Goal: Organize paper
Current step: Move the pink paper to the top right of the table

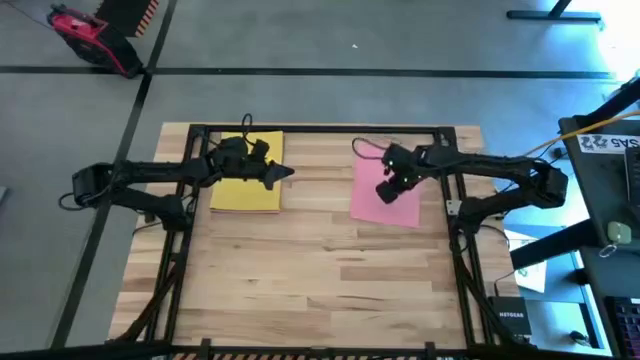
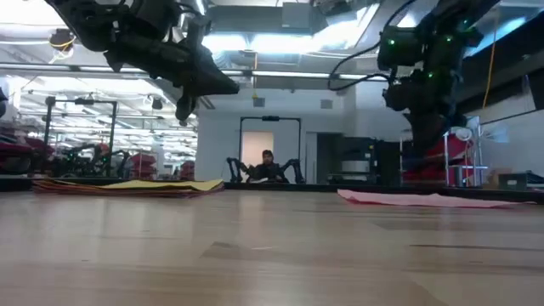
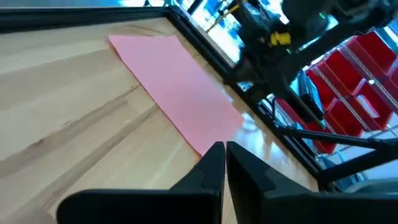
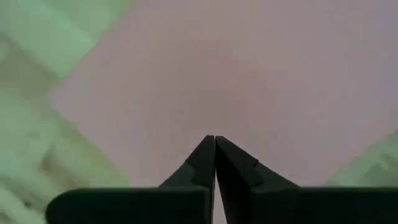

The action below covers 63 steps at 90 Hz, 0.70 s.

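While apart: one pink sheet (image 1: 385, 197), one yellow-topped stack (image 1: 246, 186).

Two paper spots on the table (image 1: 320, 270)
A stack of sheets (image 1: 246, 186) is lying at ten o'clock from the table's middle, a single sheet (image 1: 385, 192) is sitting at two o'clock, well apart.

Overhead, table-level, two wrist cameras

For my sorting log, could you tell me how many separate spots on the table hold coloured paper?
2: a yellow-topped stack on the table's left, possibly hiding sheets beneath, and a single pink sheet on the right.
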Each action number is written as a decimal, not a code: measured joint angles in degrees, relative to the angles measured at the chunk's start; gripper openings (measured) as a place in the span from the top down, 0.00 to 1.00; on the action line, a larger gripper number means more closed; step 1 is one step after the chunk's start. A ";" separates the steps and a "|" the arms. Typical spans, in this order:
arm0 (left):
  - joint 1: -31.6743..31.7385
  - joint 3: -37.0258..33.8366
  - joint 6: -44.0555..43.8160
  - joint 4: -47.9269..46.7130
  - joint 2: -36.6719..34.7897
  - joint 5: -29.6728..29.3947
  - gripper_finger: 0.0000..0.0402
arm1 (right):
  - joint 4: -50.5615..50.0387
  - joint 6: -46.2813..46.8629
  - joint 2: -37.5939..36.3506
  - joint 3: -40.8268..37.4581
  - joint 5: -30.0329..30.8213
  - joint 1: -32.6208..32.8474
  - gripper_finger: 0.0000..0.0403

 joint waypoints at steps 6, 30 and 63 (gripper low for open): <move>0.24 0.00 0.00 -0.19 0.00 -0.26 1.00 | 0.04 2.62 0.00 0.00 0.05 2.47 1.00; 1.10 0.02 0.43 -1.21 0.00 -0.46 1.00 | 9.60 14.44 -0.07 -6.66 0.96 10.71 1.00; 1.07 0.02 1.18 -1.50 0.00 -0.43 1.00 | 13.86 22.98 -0.07 -17.02 -3.50 13.72 1.00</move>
